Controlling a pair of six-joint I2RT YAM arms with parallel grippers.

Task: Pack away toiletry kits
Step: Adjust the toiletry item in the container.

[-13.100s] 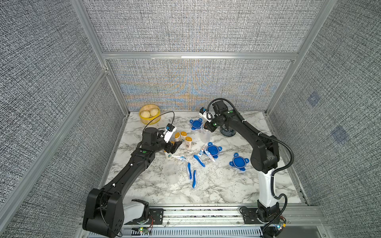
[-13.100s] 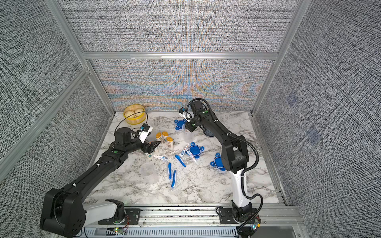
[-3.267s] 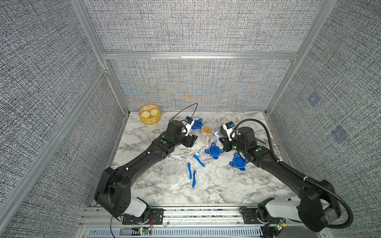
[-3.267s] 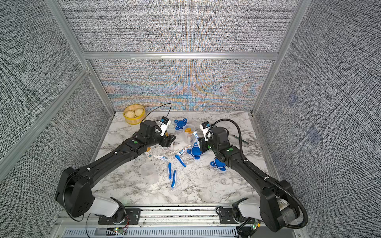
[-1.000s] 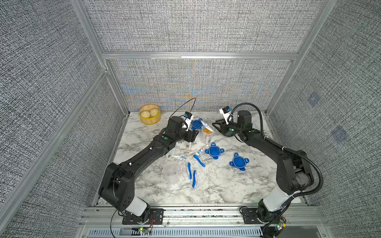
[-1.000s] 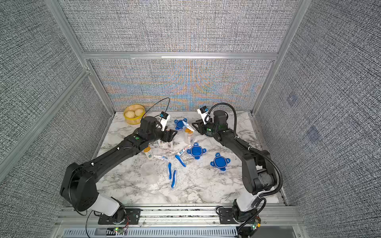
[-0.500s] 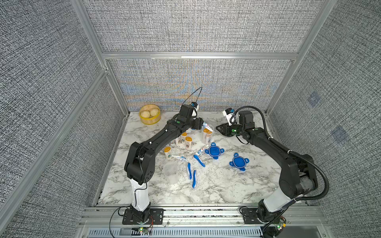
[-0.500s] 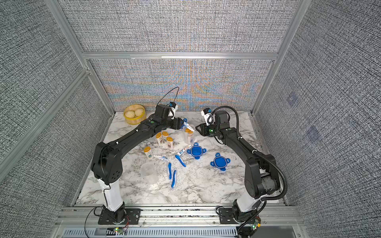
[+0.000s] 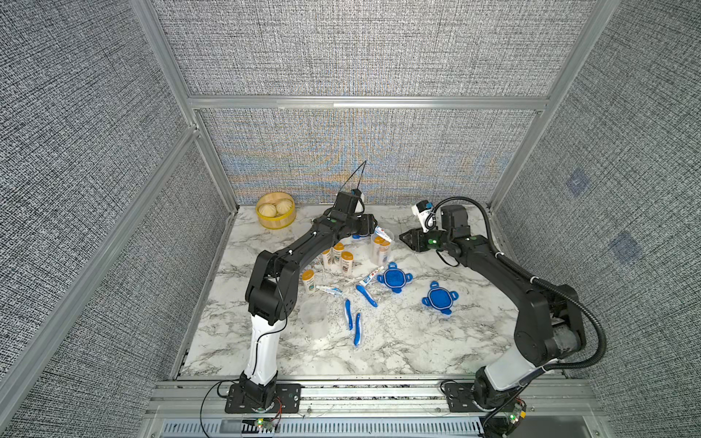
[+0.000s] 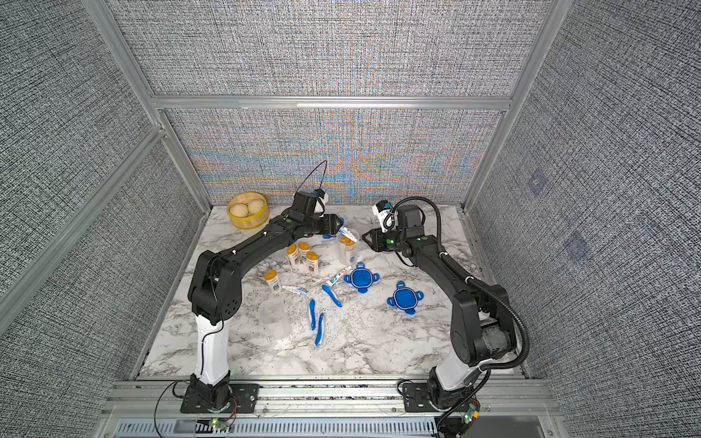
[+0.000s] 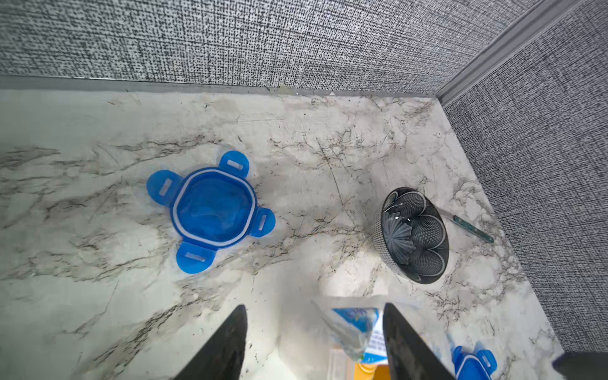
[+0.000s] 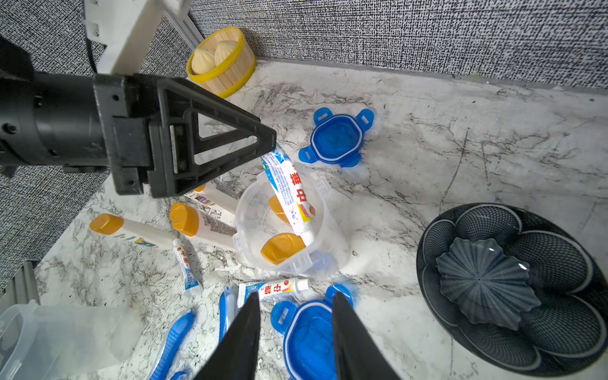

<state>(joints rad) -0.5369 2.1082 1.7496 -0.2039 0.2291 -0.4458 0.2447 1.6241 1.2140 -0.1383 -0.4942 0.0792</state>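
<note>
Jaws parted on both, left arm (image 9: 303, 242) stretched to the cup (image 12: 335, 243), right arm (image 9: 489, 261) hovering nearby.

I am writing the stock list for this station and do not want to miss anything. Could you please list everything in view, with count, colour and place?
cups: 2, clear, one at the rear, one empty further forward
bottles: 6, white with orange caps, two in the rear cup, four left of it
toothpaste tubes: 3, white, one leaning in that cup, two lying loose
toothbrushes: 3, blue, lying in the middle
lids: 3, blue, lying flat, spread out
basket with buns: 1, yellow, rear left corner
dish: 1, dark grey, rear right
left gripper: 1, black, open, at the leaning tube's tail
right gripper: 1, black, open, empty
</note>
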